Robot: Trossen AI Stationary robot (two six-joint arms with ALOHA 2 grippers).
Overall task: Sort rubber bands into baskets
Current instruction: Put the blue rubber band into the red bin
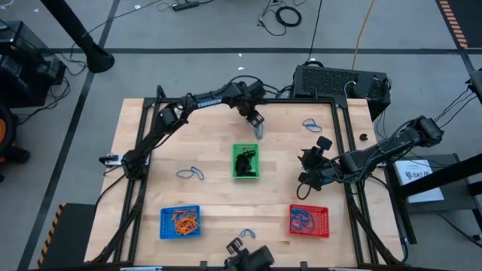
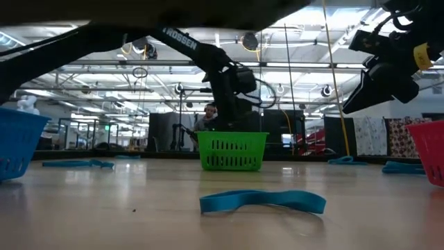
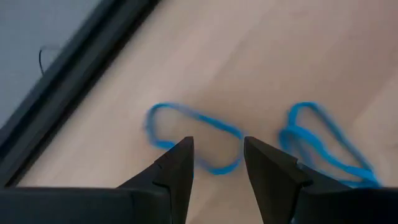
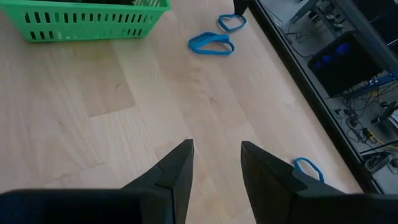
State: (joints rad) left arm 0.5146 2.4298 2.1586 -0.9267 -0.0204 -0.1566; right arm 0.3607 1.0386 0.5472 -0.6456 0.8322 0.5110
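My left gripper is open and empty, just beyond the far end of the green basket, which holds black rubber bands. Its wrist view shows two blue rubber bands lying flat on the table below its fingers. My right gripper is open and empty above bare table, right of the green basket and beyond the red basket. The red basket holds blue bands. The blue basket holds orange bands. Loose blue bands lie at the far right, the left middle and the near edge.
A black metal frame runs around the table top. A black box and cables stand behind the far edge. Bare wood lies between the three baskets. A person shows far off in the room.
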